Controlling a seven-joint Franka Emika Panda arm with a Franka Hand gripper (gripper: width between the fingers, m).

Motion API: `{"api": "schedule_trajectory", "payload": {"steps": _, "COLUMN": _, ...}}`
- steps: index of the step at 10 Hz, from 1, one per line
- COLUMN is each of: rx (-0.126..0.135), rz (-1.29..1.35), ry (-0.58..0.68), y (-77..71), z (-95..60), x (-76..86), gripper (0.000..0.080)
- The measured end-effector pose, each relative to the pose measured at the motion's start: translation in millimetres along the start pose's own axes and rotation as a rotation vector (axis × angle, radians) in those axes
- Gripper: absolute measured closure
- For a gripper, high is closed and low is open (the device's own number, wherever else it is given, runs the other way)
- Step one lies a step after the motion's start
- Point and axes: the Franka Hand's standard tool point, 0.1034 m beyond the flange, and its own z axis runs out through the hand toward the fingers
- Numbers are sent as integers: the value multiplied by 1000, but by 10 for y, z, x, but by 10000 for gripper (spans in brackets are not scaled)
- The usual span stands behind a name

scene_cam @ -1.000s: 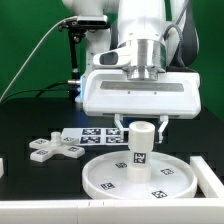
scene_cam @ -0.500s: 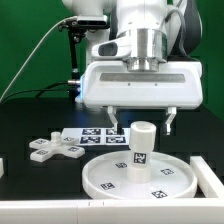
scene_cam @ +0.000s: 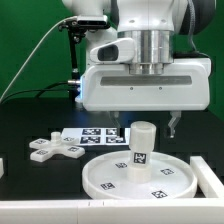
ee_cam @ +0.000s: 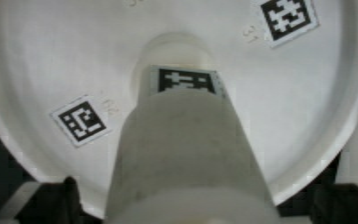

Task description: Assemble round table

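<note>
The gripper (scene_cam: 149,129) hangs wide open over the middle of the round disc (scene_cam: 105,178), with nothing in its grasp. Its two fingers (scene_cam: 122,127) are spread well apart, one on each side of the top of the cylinder leg (scene_cam: 142,148), and neither finger visibly touches it. The leg stands upright at the centre of the disc, a small black-and-white tag on its side facing the exterior camera. The disc lies flat on the black bench (scene_cam: 25,125) with its rim up and more tags on its inner face. In the wrist view the leg (ee_cam: 190,140) runs straight up the middle with a tag near its top end, and the disc (ee_cam: 60,60) spreads out behind it. The cross-shaped foot (scene_cam: 52,150) lies loose on the bench toward the exterior view's left, apart from the disc. The marker board (scene_cam: 92,134) lies flat just behind them.
</note>
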Motion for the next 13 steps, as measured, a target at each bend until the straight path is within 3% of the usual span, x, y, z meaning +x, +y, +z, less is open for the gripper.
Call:
{"api": "schedule_trajectory", "payload": {"steps": 1, "rx": 0, "rz": 4, "ry": -14, "y": 1, "z": -11, "x": 30, "gripper": 151}}
{"api": "schedule_trajectory", "payload": {"steps": 2, "rx": 0, "rz": 4, "ry": -13, "y": 2, "z": -2, "x": 22, "gripper": 283}}
{"api": "schedule_trajectory", "payload": {"steps": 3, "rx": 0, "rz": 16, "ry": -14, "y": 3, "z": -1, "x": 22, "gripper": 283}}
{"api": "schedule_trajectory", "payload": {"steps": 4, "rx": 0, "rz": 70, "ry": -14, "y": 12, "z": 0, "x": 23, "gripper": 393}}
{"api": "schedule_trajectory", "payload": {"steps": 8, "rx": 0, "rz": 383, "ry": 23, "y": 43, "z": 13, "x": 56, "gripper": 392}}
{"api": "schedule_trajectory", "payload": {"steps": 9, "rx": 10, "rz": 518, "ry": 48, "y": 61, "z": 13, "x": 76, "gripper": 392}}
{"api": "schedule_trajectory", "payload": {"steps": 13, "rx": 111, "rz": 1080, "ry": 50, "y": 91, "z": 11, "x": 61, "gripper": 392}}
